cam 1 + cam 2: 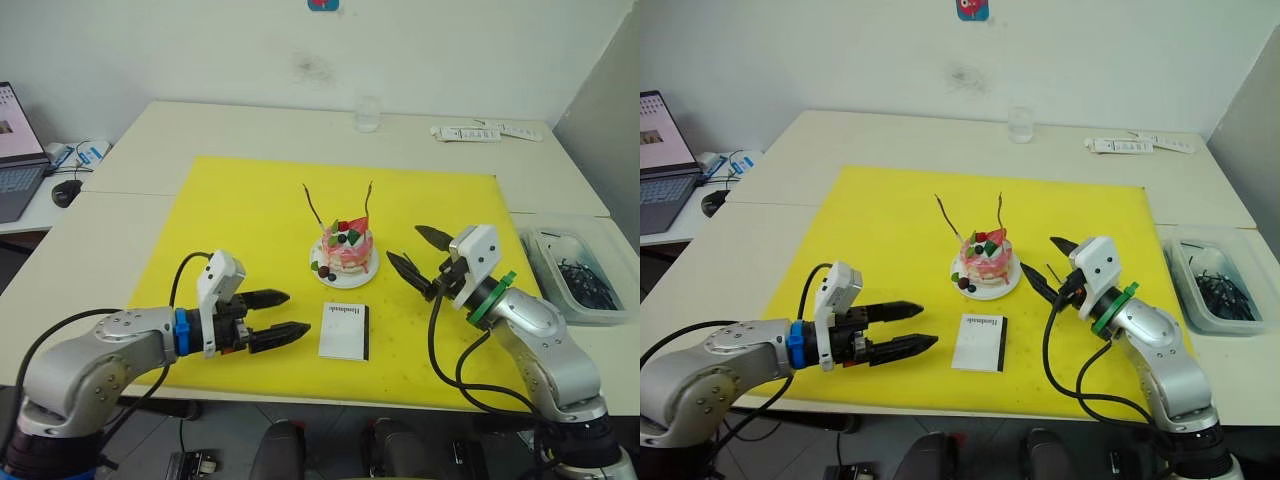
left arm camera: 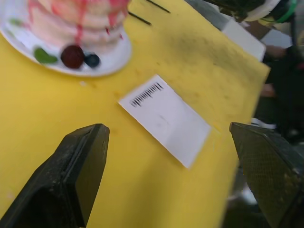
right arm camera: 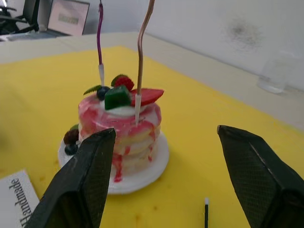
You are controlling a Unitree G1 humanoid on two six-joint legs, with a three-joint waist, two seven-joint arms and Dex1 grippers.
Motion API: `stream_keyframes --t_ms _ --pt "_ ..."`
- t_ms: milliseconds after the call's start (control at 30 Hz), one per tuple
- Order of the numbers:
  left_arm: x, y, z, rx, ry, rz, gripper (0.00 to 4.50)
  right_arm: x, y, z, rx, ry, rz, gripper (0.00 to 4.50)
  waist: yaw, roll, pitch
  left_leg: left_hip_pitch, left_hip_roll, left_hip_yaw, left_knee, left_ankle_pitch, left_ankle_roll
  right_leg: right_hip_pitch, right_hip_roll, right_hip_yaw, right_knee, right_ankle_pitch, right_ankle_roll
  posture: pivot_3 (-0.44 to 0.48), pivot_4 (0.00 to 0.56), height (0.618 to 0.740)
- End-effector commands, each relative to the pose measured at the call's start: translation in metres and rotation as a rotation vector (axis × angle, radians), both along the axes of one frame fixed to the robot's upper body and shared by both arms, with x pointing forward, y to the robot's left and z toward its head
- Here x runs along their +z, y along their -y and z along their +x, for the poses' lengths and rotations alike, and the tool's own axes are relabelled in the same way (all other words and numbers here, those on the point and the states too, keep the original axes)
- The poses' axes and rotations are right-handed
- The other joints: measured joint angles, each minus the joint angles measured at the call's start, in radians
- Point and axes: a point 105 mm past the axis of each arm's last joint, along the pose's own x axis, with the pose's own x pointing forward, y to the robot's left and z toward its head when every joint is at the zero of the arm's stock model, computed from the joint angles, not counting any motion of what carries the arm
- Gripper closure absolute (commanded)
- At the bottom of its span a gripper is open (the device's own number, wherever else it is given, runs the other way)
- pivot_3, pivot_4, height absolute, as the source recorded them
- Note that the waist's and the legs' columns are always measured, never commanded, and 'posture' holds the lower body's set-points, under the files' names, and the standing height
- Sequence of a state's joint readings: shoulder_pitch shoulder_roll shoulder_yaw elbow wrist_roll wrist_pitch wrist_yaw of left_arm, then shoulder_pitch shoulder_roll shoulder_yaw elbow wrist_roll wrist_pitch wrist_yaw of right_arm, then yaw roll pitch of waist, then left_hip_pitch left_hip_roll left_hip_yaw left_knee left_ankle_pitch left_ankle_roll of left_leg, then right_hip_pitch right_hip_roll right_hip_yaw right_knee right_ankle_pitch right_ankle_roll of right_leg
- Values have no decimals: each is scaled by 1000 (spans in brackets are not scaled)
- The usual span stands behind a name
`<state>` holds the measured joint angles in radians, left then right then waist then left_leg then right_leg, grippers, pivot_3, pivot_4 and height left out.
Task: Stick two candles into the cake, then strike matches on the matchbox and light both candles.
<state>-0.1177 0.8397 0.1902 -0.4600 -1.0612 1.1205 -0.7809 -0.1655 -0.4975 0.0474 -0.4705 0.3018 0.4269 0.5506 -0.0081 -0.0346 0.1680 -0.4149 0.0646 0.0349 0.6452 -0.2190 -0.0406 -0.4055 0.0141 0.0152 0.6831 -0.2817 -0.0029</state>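
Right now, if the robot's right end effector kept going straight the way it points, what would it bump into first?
Most likely the cake on its white plate: the open right end effector points at it across bare yellow mat, though a short match lies below that line.

The work surface was a set of cream-white tables (image 1: 250, 125) pushed together against a plain white wall (image 1: 200, 50) bearing a faint grey smudge (image 1: 312, 68). A yellow mat (image 1: 250, 210) covered the table centre, with a clear glass (image 1: 368, 113) near the far edge. An open laptop (image 1: 18, 150) and a mouse (image 1: 66, 192) sat on a side table at the left, and a clear plastic bin (image 1: 575, 270) stood at the right.
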Motion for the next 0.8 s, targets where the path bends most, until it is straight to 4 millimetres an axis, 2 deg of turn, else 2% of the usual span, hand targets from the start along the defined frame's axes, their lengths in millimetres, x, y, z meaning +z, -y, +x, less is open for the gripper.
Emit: stream_keyframes --t_ms 33,100,233,367,467,800 --pt "9 0 -6 -21 -166 -63 0 -1 2 -14 107 -45 -81 1113 2 0 0 0 0 0 0 0 0 0 0 0 0 0 0 0 150 740" --pt "8 2 -5 -17 -221 -70 0 -6 3 -19 147 -76 -127 1508 3 0 0 0 -1 0 0 0 0 0 0 0 0 0 0 0 150 740" --pt "7 8 2 -11 -303 -74 0 -19 3 -32 231 -160 -206 2969 3 -1 0 0 -1 0 0 0 0 0 0 1 -1 0 0 0 150 740" --pt "4 11 18 38 -330 -66 0 -28 3 -33 244 -205 -259 4476 3 -1 0 0 -1 -1 0 0 0 0 0 0 -1 0 0 0 150 740" --pt "-2 14 24 47 -366 -49 0 -34 1 -36 270 -241 -302 4476 3 -1 0 0 -1 -1 0 0 0 0 1 0 0 0 0 0 150 740" --pt "-12 29 19 -21 -446 -48 0 -43 -7 -41 347 -313 -374 4476 2 -1 0 0 -2 -1 0 0 0 0 0 0 -1 0 0 0 150 740"
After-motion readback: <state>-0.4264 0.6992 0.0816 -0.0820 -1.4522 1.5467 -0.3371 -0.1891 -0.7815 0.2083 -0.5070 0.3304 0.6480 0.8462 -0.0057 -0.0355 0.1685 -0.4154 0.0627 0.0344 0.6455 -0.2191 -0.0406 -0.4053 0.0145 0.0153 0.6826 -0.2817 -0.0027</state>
